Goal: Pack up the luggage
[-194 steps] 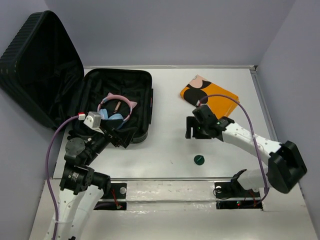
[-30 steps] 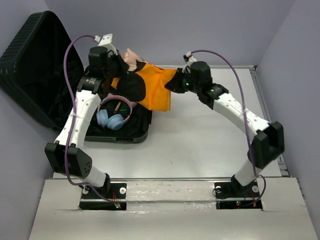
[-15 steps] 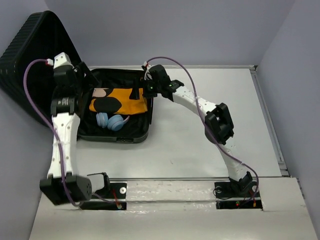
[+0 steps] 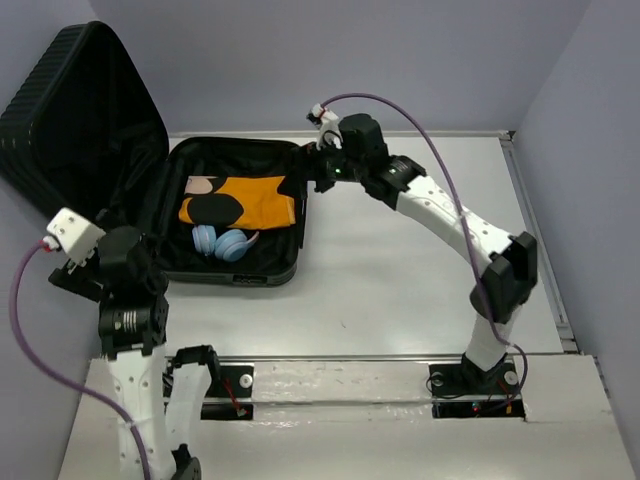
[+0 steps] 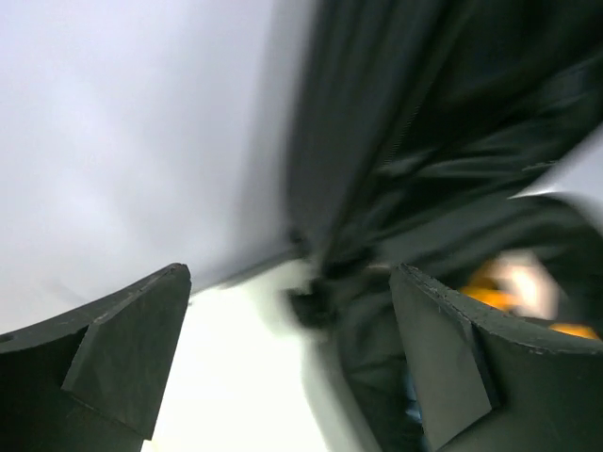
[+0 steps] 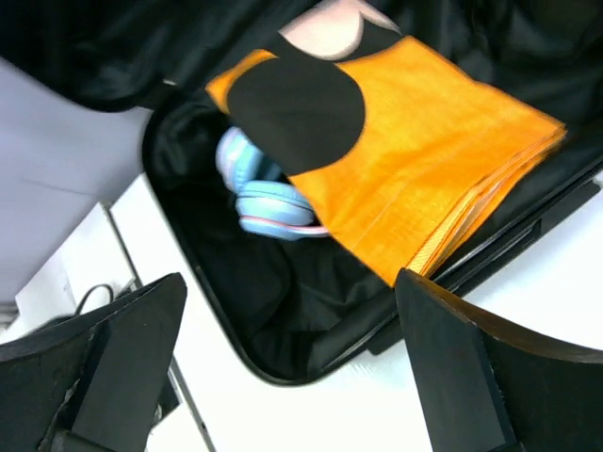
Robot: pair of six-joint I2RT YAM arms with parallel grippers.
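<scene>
Left claw (image 5: 287, 282), open and empty, hovered off the luggage's (image 4: 240, 272) near-left corner, closer than the open right claw (image 4: 318, 172) to the raised lid (image 4: 80, 110) along its left side.

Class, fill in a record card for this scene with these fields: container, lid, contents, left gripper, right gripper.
Container: black ribbed luggage
Lid: open, leaning back to the left
Contents: folded orange-and-black cloth; blue headphones at its near edge
Left gripper: open, holding nothing, by the luggage's near left corner
Right gripper: open, holding nothing, over the luggage's far right corner
</scene>
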